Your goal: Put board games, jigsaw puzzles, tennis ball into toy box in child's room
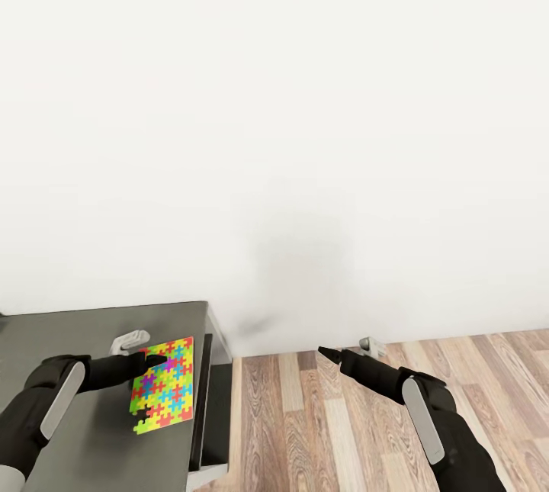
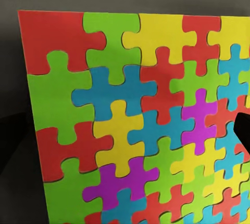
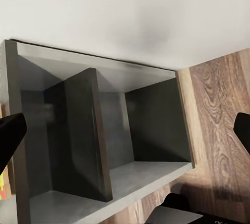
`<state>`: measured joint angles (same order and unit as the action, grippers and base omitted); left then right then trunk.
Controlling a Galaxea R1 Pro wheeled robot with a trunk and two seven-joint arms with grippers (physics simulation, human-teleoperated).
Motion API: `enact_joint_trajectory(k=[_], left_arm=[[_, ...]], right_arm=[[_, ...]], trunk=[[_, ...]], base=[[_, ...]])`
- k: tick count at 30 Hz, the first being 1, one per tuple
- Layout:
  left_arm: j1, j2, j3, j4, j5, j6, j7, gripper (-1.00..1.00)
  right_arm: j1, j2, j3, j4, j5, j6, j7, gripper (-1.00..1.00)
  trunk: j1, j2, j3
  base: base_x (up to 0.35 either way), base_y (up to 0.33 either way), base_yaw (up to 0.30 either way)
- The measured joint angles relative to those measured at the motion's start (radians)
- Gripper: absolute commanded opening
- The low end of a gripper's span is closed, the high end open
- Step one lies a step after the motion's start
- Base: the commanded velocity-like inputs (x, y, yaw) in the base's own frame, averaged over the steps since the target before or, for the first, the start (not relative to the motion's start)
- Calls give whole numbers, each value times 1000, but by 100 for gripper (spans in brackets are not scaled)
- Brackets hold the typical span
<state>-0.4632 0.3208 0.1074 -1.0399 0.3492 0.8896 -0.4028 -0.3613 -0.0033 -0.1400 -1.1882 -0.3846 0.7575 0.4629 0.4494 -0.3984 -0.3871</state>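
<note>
Left end effector [image 1: 155,361]: pinching the multicoloured jigsaw puzzle [image 1: 163,385] above the dark table [image 1: 69,339].
Right end effector [image 1: 324,355]: spread, empty, over open floor [image 1: 320,431].

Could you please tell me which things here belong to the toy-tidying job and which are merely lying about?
Belonging to the job: multicoloured jigsaw puzzle, right at the left pincer.

Just lying about: dark-grey side desk beneath the puzzle, with its shelf compartments; wood floor.
</note>
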Motion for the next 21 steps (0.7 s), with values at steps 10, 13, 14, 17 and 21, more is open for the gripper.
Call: enact_joint_trajectory(k=[10,13,14,17,21], left_arm=[[0,0,0,0,1,0,0,100],[0,0,0,0,-4,-1,0,100],[0,0,1,0,-9,-2,1,100],[-1,1,1,0,-21,-5,2,100],[0,2,1,1,-16,-4,1,100]], right_arm=[[0,0,-1,1,-5,9,4,100],[-1,2,-1,1,-7,13,6,100],[-1,3,-1,2,-7,14,6,100],[-1,7,-1,4,-8,15,7,100],[-1,12,0,5,-11,15,6,100]], trunk=[[0,0,0],[0,0,0],[0,0,0],[0,0,0],[0,0,0]], base=[[0,-1,0],[0,-40,0],[0,-84,0],[0,-150,0],[0,-218,0]])
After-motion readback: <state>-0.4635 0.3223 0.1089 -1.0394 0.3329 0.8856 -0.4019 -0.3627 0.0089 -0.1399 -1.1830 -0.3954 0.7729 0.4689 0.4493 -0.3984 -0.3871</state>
